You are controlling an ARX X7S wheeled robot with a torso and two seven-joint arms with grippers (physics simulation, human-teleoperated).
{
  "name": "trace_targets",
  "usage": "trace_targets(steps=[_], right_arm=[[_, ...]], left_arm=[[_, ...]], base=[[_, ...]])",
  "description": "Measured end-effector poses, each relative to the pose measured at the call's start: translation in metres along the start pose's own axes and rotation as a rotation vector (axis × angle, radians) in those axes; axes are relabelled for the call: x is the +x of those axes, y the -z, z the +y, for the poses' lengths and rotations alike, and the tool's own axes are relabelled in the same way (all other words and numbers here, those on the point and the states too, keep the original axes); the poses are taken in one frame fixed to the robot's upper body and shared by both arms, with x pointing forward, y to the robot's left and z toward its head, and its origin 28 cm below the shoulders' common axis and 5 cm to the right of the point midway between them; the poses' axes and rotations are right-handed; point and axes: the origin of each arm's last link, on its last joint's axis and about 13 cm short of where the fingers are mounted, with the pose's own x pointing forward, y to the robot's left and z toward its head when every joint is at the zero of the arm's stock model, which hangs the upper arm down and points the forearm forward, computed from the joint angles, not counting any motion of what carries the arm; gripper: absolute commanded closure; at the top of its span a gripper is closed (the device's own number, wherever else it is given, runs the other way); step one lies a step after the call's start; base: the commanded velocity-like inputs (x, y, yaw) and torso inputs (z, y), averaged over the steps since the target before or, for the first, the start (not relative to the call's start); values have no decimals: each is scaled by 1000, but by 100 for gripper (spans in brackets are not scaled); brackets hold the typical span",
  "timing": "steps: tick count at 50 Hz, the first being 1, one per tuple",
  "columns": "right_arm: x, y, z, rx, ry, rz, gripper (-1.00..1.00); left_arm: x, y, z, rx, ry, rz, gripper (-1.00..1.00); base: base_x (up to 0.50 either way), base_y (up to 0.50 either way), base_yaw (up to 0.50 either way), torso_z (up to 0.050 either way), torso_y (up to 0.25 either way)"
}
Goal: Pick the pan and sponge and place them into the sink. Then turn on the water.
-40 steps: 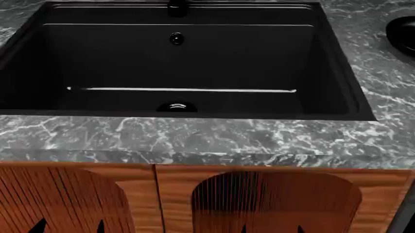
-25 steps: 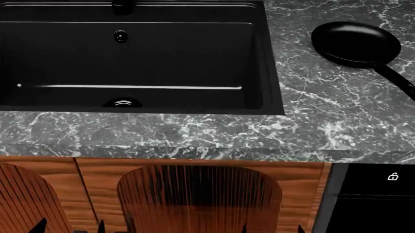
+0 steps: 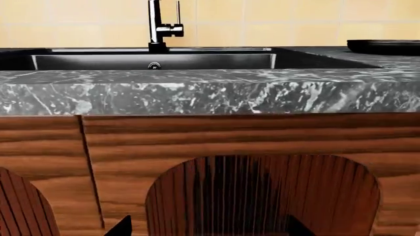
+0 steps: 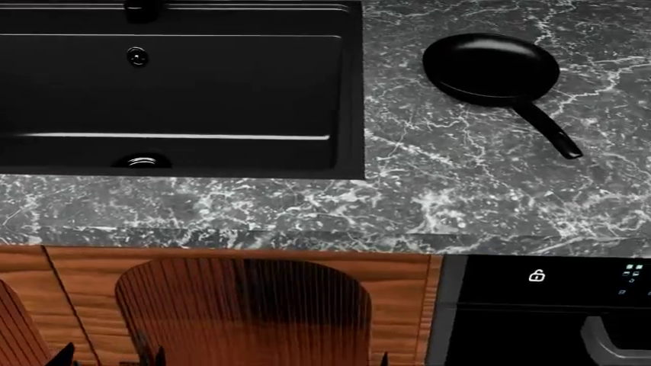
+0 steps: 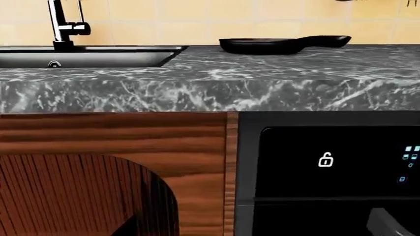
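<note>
A: Status? Pan [image 4: 490, 67] sits on the tabletop [image 4: 437, 191], right of the sink [image 4: 351, 91]; basin holds nothing, faucet [image 3: 157, 24] dry.

B: Nothing placed yet. Sponge not visible. Grippers barely in frame, possibly parted; I cannot tell.

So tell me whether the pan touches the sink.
Apart. In the head view, bare marble countertop separates the pan from the sink rim.

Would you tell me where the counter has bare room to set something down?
Bare grey marble counter lies between the matte black sink and the glossy black frying pan, and along the front edge. The pan's handle crowds the right.
</note>
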Motion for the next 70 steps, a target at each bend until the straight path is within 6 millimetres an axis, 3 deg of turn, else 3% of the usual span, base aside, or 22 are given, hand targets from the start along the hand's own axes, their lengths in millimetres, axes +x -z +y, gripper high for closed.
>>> trace_targets(steps=[35,64,70], right_arm=[[0,0,1,-23,-12,-5,-100],[1,2,2,-32,-5,18,-100],[1,2,2,-37,1,20,-100]], left_arm=[[0,0,-1,-24,-6,9,-100],[-1,0,0,-40,-20,47,-100],[-1,0,0,-43,-25,48,-100]], base=[[110,-425,0,0,0],[8,-14,0,0,0],[0,0,0,46,0]])
